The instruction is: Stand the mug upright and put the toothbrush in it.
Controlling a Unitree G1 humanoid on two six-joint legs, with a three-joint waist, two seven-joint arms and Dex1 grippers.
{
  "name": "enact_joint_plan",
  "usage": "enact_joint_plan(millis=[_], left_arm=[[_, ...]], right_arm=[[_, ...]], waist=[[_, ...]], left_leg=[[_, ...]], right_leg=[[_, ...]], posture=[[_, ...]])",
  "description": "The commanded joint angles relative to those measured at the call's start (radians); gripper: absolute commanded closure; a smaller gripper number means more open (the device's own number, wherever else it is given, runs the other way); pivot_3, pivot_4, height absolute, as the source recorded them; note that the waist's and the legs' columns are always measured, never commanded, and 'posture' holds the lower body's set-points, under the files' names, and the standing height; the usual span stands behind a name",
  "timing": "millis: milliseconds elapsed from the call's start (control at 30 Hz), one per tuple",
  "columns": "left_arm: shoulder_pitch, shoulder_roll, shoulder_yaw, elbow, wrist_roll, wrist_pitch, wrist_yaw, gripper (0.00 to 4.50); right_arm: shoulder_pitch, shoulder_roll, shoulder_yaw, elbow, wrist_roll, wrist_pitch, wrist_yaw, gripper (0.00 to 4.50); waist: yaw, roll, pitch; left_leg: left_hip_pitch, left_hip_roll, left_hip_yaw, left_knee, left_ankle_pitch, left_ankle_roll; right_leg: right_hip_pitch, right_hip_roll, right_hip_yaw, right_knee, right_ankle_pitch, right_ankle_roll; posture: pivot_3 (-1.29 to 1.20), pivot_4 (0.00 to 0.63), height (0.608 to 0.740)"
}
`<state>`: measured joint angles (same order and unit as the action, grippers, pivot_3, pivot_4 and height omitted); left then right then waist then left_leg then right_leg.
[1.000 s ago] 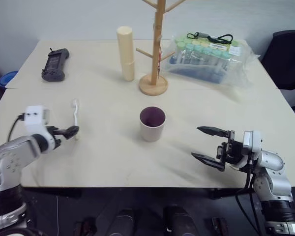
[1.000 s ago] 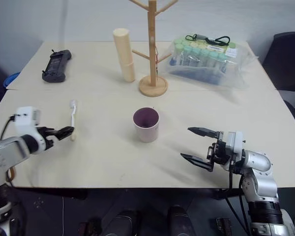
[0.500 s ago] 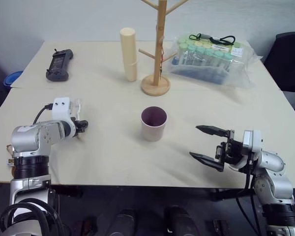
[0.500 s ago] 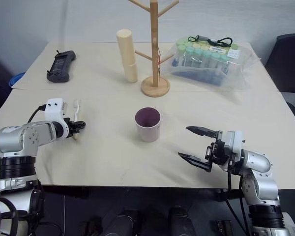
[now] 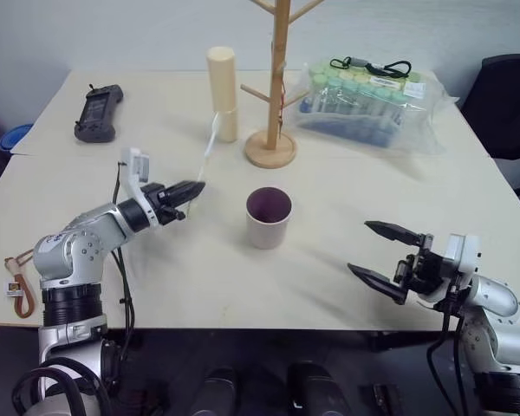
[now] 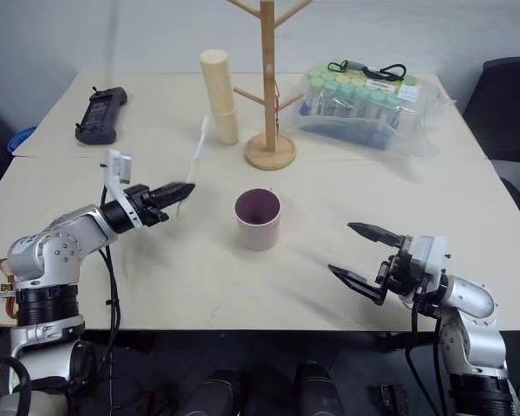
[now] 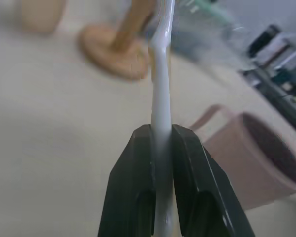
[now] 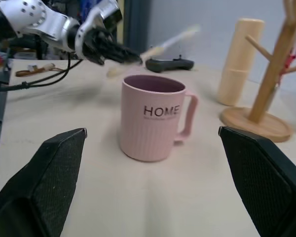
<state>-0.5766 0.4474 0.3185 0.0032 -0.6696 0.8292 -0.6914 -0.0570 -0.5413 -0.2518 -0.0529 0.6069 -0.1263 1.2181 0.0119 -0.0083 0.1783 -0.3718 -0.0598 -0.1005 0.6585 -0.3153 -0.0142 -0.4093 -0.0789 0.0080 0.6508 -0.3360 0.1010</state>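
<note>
The pale pink mug [image 5: 269, 217] stands upright mid-table, its dark purple inside showing; the right wrist view shows its handle and the word HOME [image 8: 150, 118]. My left gripper [image 5: 191, 187] is shut on the white toothbrush [image 5: 208, 147], which is off the table and slants up and away from the fingers, left of the mug. The left wrist view has the toothbrush [image 7: 160, 74] pinched between the two black fingers [image 7: 133, 187], with the mug [image 7: 256, 168] off to one side. My right gripper [image 5: 361, 247] hangs open to the right of the mug, nothing between its fingers.
A tall cream cylinder [image 5: 223, 94], a wooden mug tree [image 5: 273, 147] and a plastic bag of tubes [image 5: 373, 104] stand at the back. A black controller [image 5: 97, 113] lies at the back left. A brown strap [image 5: 17, 277] lies by the front-left edge.
My left gripper shut on the toothbrush, lifted it off the table and swung it right toward the mug. The right gripper stayed open and nearly still.
</note>
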Motion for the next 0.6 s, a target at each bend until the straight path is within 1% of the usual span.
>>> enact_joint_plan(millis=[33, 167, 300, 400, 467, 600], left_arm=[[0.001, -0.106, 0.007, -0.064, -0.076, -0.199, -0.121, 4.32], [-0.055, -0.293, -0.052, 0.021, -0.082, -0.385, -0.215, 4.32], [-0.069, -0.364, -0.156, 0.175, 0.048, -0.587, -0.299, 4.32], [-0.076, -0.389, -0.188, 0.320, 0.154, -0.848, -0.353, 4.32], [-0.075, -0.407, -0.204, 0.392, 0.182, -0.935, -0.379, 3.57], [-0.085, -0.422, -0.207, 0.492, 0.206, -1.043, -0.395, 2.45]], right_arm=[[0.025, -0.007, -0.039, -0.044, 0.010, -0.019, -0.026, 0.00], [0.033, 0.005, -0.032, -0.057, 0.000, -0.032, -0.052, 0.00], [0.031, 0.013, -0.030, -0.076, -0.010, -0.039, -0.085, 0.00], [0.043, 0.017, -0.029, -0.098, -0.014, -0.044, -0.111, 0.00], [0.057, 0.022, -0.030, -0.110, -0.019, -0.050, -0.128, 0.00], [0.068, 0.027, -0.031, -0.124, -0.023, -0.055, -0.151, 0.00]], waist=[[0.003, 0.000, 0.000], [0.012, -0.001, 0.000], [0.014, -0.001, 0.001], [0.011, -0.001, 0.001], [0.010, -0.001, 0.001], [0.013, -0.001, 0.001]], left_leg=[[0.000, 0.000, 0.000, 0.000, 0.000, 0.000], [0.001, -0.001, 0.001, 0.003, 0.000, 0.001], [0.001, -0.001, 0.002, 0.004, -0.001, 0.002], [0.001, -0.001, 0.003, 0.004, -0.001, 0.002], [0.001, 0.000, 0.003, 0.004, -0.001, 0.002], [0.001, 0.000, 0.003, 0.004, -0.001, 0.003]], right_leg=[[0.001, 0.000, 0.000, 0.000, 0.000, 0.000], [0.002, 0.000, 0.000, 0.001, 0.000, 0.000], [0.002, 0.001, -0.001, 0.001, 0.000, 0.000], [0.002, 0.001, -0.002, 0.001, 0.000, 0.000], [0.001, 0.002, -0.001, 0.001, 0.000, 0.000], [0.002, 0.001, -0.001, 0.001, 0.000, 0.000]], posture=[[0.00, 0.150, 0.740], [0.00, 0.150, 0.740], [0.00, 0.150, 0.740], [0.00, 0.150, 0.740], [0.00, 0.150, 0.740], [0.00, 0.150, 0.740]])
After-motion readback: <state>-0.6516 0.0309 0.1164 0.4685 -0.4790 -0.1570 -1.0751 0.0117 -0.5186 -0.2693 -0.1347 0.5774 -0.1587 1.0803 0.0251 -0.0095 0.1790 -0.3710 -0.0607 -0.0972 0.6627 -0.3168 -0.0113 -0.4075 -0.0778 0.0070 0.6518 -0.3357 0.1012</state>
